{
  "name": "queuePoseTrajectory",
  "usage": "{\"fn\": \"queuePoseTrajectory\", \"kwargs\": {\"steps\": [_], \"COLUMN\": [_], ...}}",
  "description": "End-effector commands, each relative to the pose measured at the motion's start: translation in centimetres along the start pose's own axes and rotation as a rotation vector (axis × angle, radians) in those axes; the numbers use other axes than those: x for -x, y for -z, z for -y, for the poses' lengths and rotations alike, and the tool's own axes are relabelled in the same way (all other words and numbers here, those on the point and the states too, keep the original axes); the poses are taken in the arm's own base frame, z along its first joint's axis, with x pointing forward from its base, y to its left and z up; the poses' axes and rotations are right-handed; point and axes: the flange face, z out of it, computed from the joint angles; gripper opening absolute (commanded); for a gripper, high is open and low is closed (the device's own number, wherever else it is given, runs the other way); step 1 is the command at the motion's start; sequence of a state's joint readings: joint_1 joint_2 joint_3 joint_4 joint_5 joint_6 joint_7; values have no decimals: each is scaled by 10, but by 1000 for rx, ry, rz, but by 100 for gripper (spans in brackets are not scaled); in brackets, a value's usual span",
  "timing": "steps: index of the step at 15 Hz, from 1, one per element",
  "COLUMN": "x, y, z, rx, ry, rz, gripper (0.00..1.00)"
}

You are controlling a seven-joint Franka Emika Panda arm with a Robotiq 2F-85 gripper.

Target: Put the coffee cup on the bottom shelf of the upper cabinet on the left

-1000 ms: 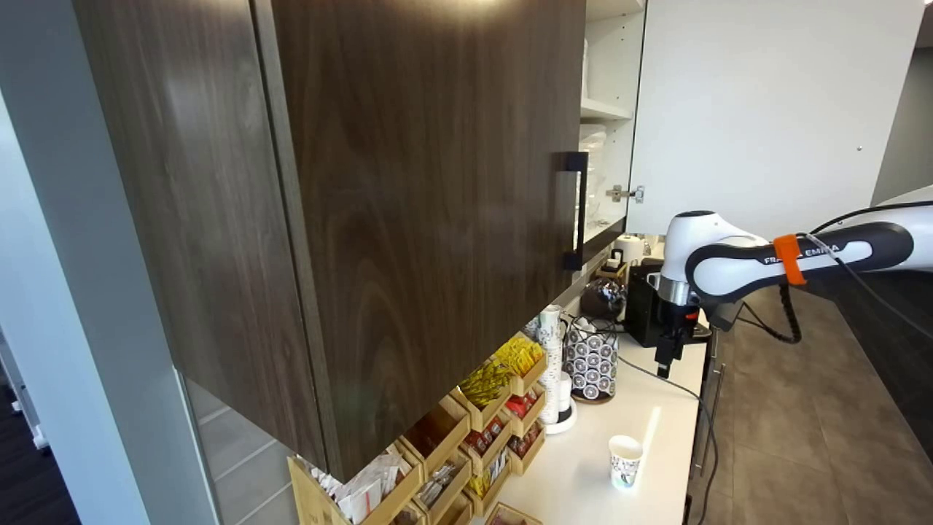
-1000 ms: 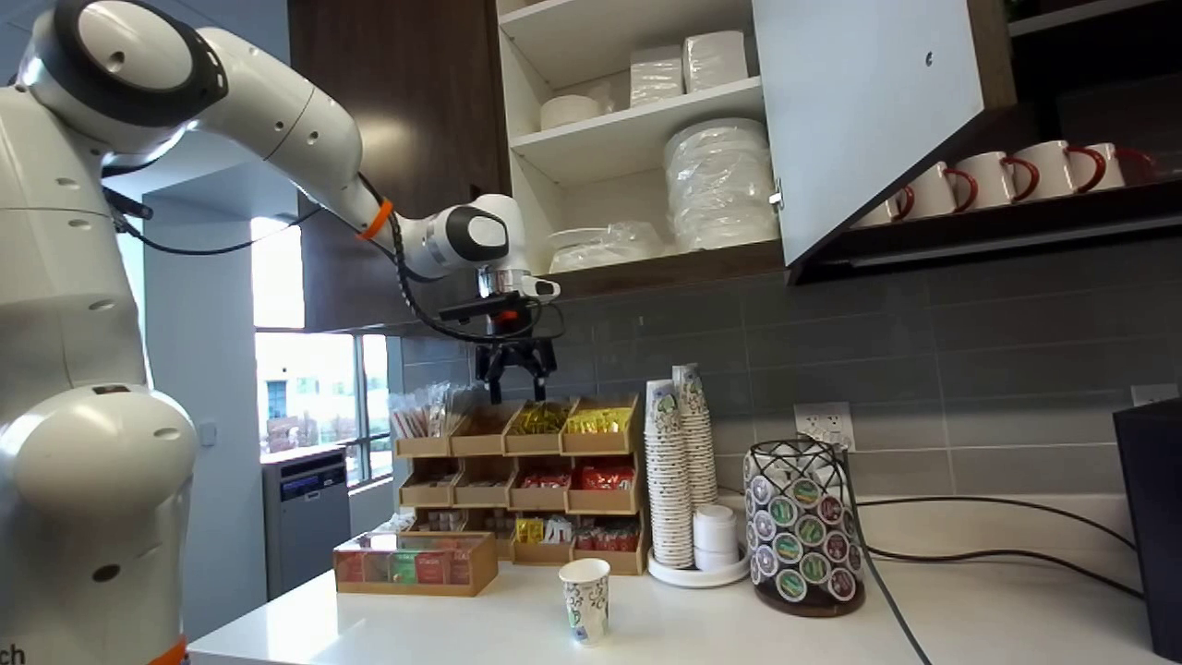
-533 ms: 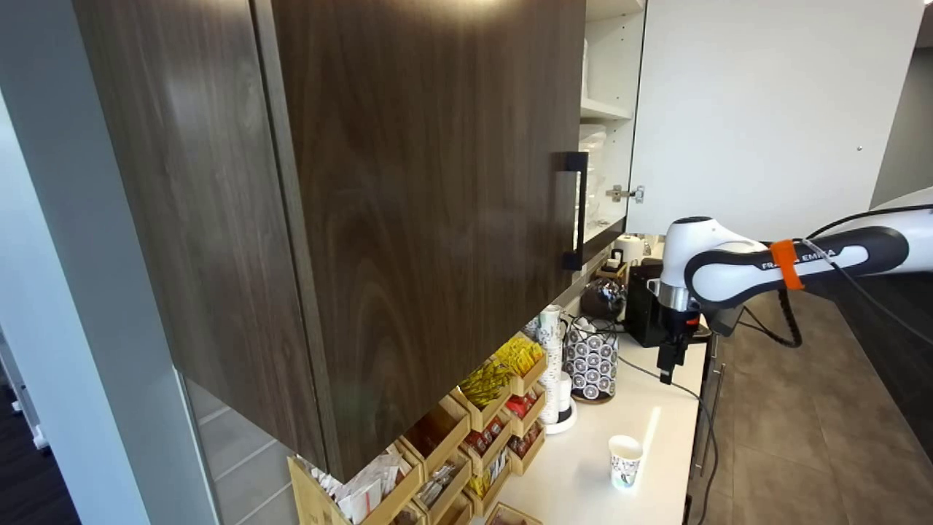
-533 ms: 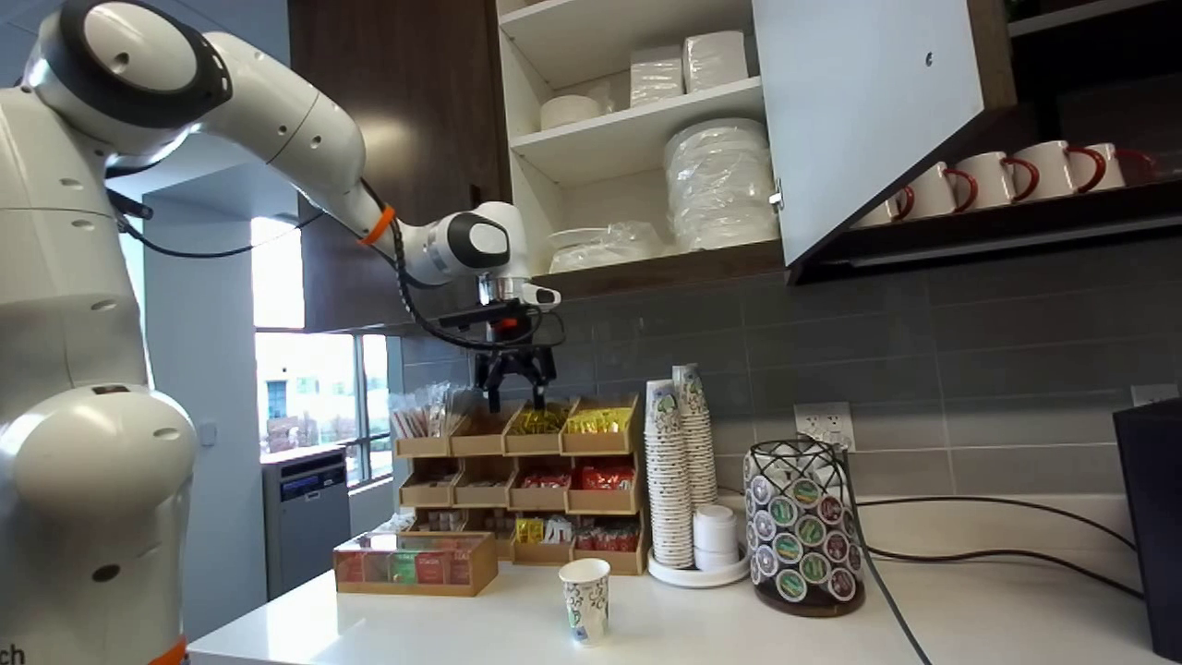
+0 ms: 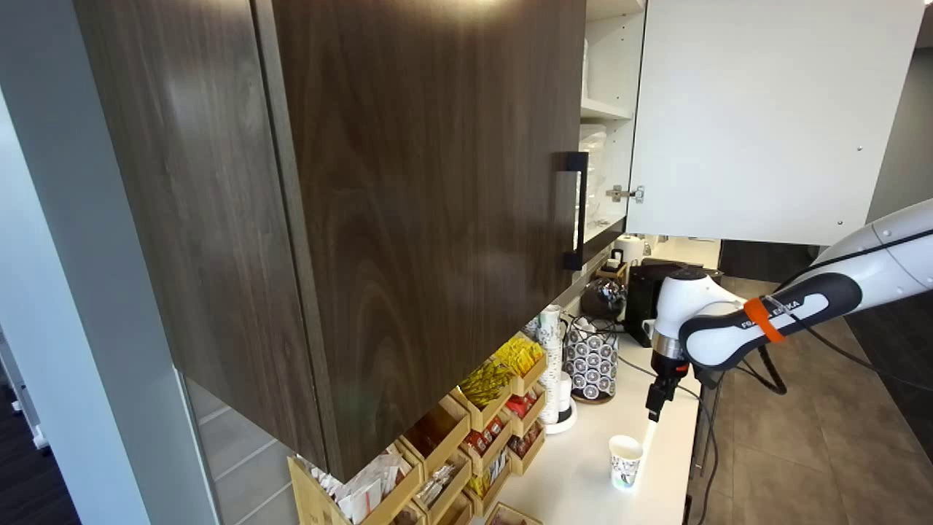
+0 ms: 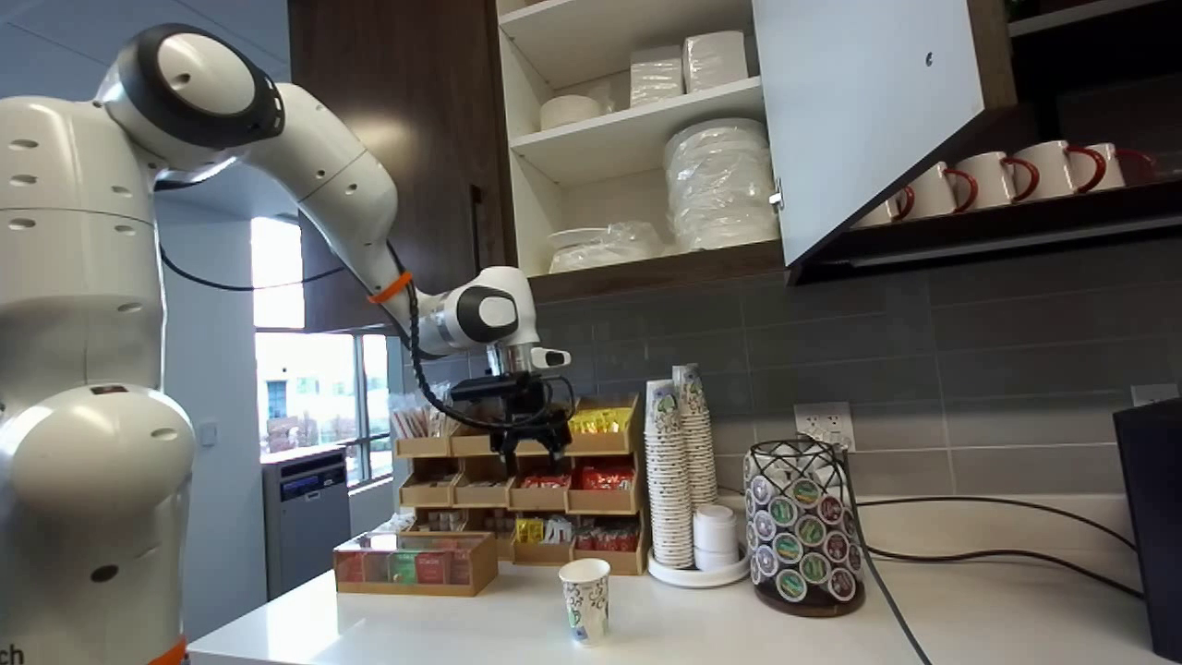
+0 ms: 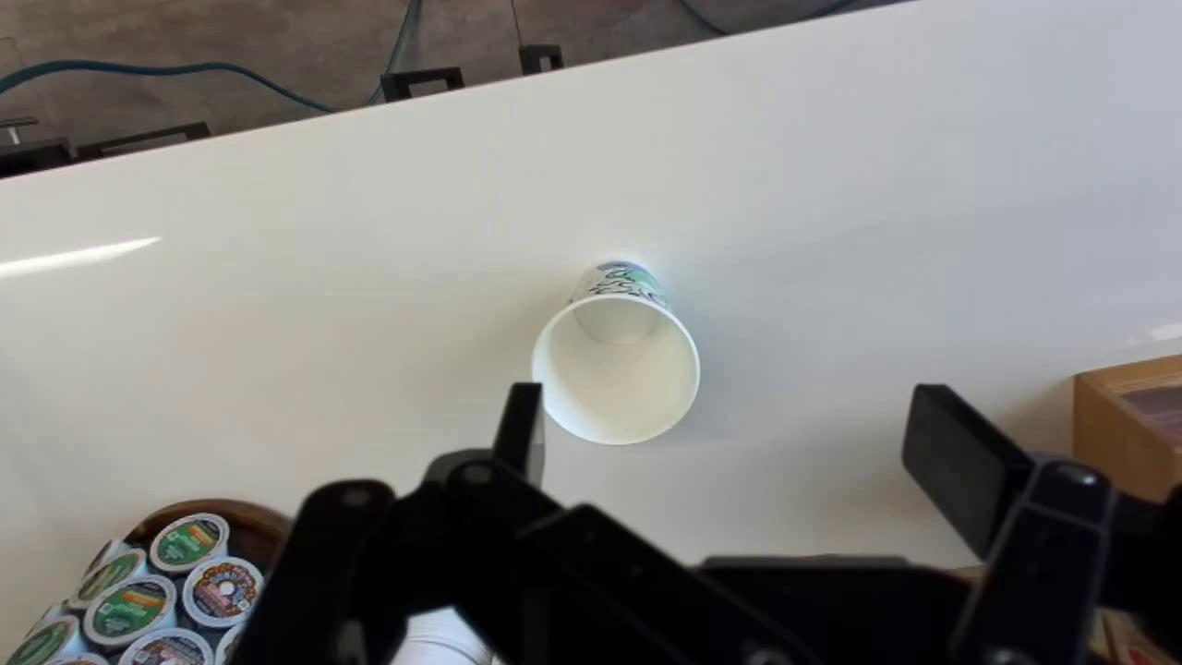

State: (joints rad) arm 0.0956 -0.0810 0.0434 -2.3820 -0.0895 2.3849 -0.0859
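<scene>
Near the middle of the wrist view, the cup (image 7: 617, 374) stands upright on the counter (image 7: 305, 342); the gripper (image 7: 734, 420) spans the bottom, fingers (image 7: 960, 466) spread wide. At upper centre of an exterior view, the cabinet (image 6: 660, 273) stands open.

One coffee cup (image 6: 586, 605) and two cup stacks (image 6: 669, 476) are visible.

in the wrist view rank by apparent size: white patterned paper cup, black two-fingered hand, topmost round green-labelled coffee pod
Largest: black hand, being nearest
Middle: white patterned paper cup
Smallest: topmost green-labelled coffee pod
</scene>
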Motion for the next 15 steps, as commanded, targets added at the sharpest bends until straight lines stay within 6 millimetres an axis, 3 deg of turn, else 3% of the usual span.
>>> {"fn": "queuePoseTrajectory", "kwargs": {"steps": [1,2,3,6,9,10,15], "x": [-4,-5,-3,-4,-5,-5,-13], "y": [-41,-51,-32,-51,-50,-64,-98], "z": [-3,-6,-3,-6,-6,-10,-15], "rx": [52,68,39,49,50,23,-25], "ry": [-49,-71,-38,-62,-66,-92,-195], "rz": [-16,-8,-13,3,0,13,63], "gripper": [100,100,100,100,100,100,100]}}
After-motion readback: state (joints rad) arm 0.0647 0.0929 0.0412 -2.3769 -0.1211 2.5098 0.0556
